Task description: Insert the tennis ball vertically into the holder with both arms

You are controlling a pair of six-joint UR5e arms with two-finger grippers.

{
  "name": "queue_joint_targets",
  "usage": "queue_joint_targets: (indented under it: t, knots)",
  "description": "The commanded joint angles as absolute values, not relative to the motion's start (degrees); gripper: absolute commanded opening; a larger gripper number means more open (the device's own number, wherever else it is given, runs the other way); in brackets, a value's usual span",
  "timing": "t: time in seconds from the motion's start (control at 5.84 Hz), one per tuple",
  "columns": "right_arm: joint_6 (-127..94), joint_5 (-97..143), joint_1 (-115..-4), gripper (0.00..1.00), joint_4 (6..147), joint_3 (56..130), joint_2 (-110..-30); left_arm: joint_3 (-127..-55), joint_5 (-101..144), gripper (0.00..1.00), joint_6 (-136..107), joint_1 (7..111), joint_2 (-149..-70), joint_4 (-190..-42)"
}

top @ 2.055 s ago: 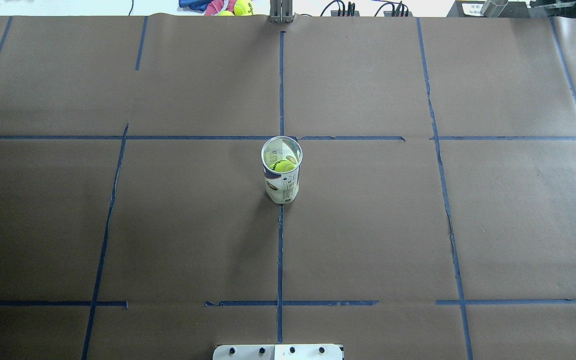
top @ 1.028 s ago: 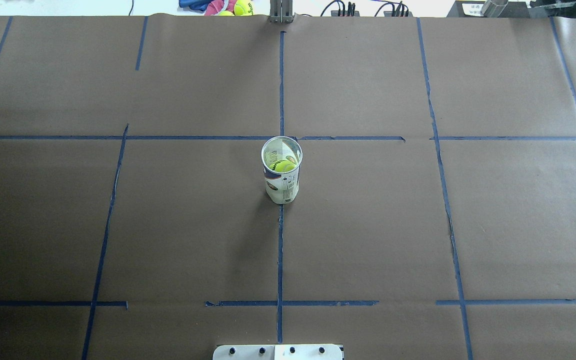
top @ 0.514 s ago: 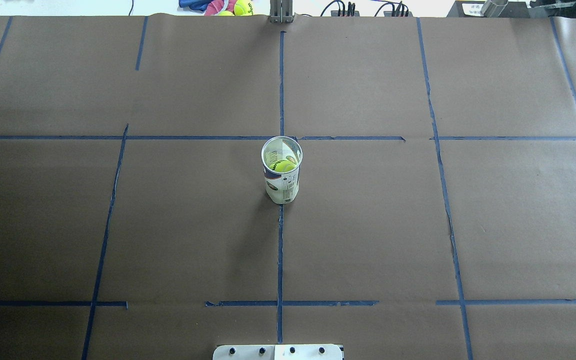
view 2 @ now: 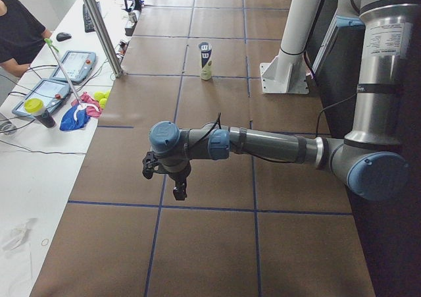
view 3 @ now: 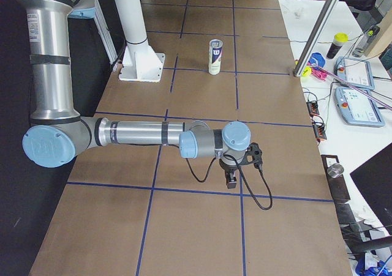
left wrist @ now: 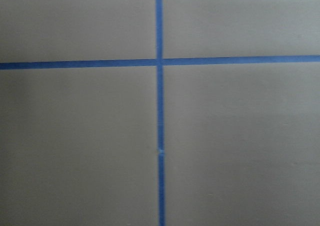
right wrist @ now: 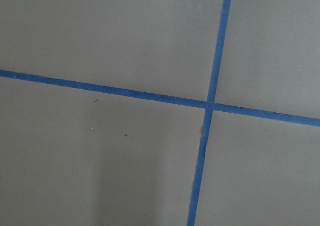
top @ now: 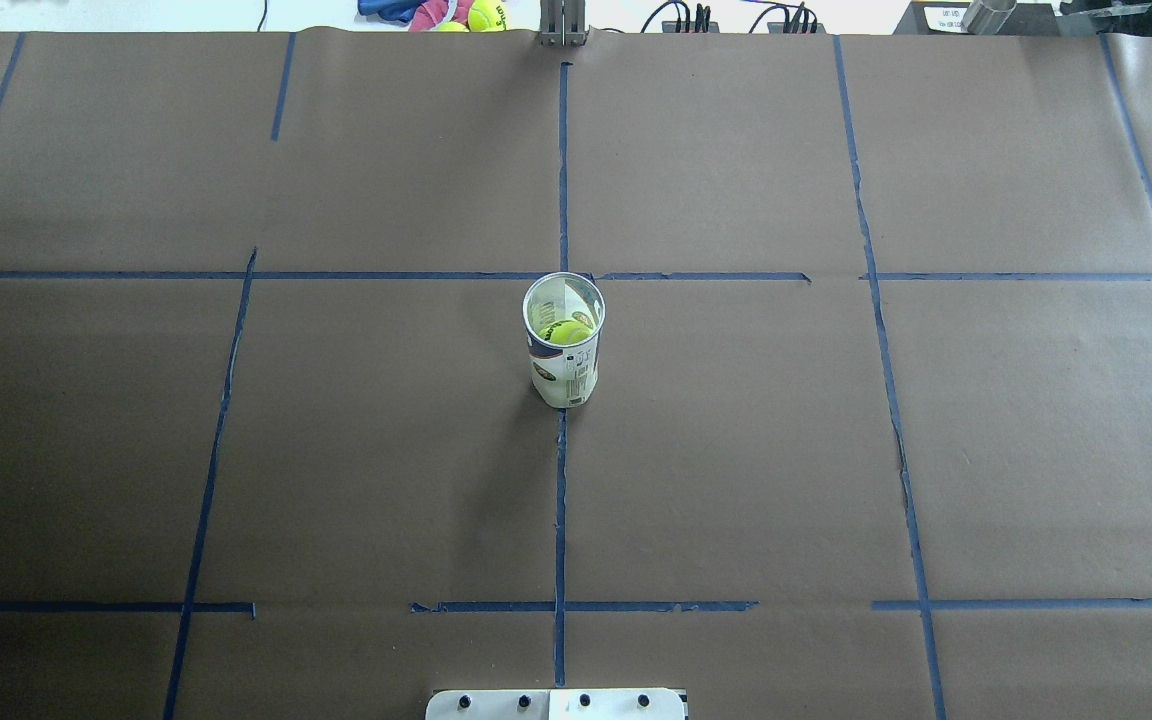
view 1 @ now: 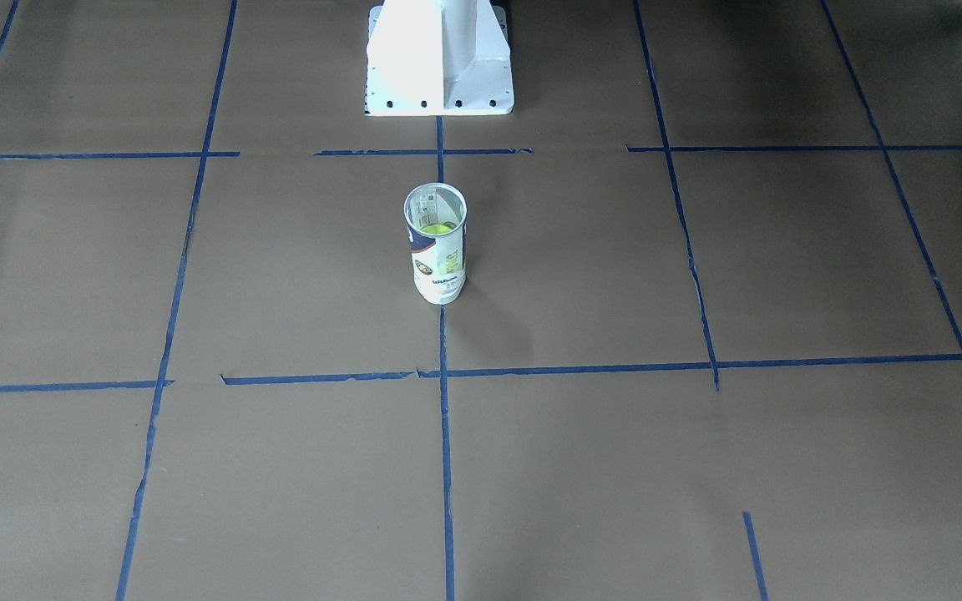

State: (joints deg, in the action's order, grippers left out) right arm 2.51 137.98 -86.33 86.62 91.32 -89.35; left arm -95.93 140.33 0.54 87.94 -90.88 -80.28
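Note:
The holder (top: pixel 563 362), a clear Wilson can with a white, navy and cream label, stands upright at the table's middle. It also shows in the front view (view 1: pixel 437 265) and both side views (view 2: pixel 206 61) (view 3: pixel 215 57). The tennis ball (top: pixel 569 331) lies inside it, seen through the open top (view 1: pixel 437 226). My left gripper (view 2: pixel 176 189) hangs over bare paper far from the can, near the table's left end. My right gripper (view 3: pixel 232 178) hangs likewise near the right end. I cannot tell whether either is open or shut. Both wrist views show only paper and tape.
The white pedestal base (view 1: pixel 439 58) stands at the robot's side of the table. Spare tennis balls (top: pixel 484 14) and cloth lie beyond the far edge. Tablets (view 2: pixel 77 63) and a metal post (view 2: pixel 99 27) stand on the operators' side. Blue tape lines cross the brown paper.

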Motion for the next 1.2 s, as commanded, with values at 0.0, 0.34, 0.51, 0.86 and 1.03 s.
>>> queue_joint_targets:
  t: [0.0,0.34,0.51,0.86,1.03]
  knots:
    - [3.2,136.1,-84.8,1.0,89.1,92.1,-89.6,-95.7,141.9,1.0,-3.1,88.1,-91.4,-79.9]
    - [7.1,132.0,-86.5,1.0,93.0,92.7,-89.6,-97.6,136.5,1.0,-2.8,88.0,-91.1,-80.1]
    - [7.3,132.2,-86.8,1.0,95.4,92.8,-89.2,-98.3,136.1,1.0,-3.2,87.9,-90.7,-80.1]
    - [7.3,132.6,-88.1,1.0,98.1,96.7,-92.2,-99.1,136.4,1.0,-3.2,87.9,-88.3,-80.9]
    - [7.3,132.8,-88.1,1.0,97.9,97.2,-92.9,-100.6,137.0,1.0,-3.2,88.1,-88.3,-79.6]
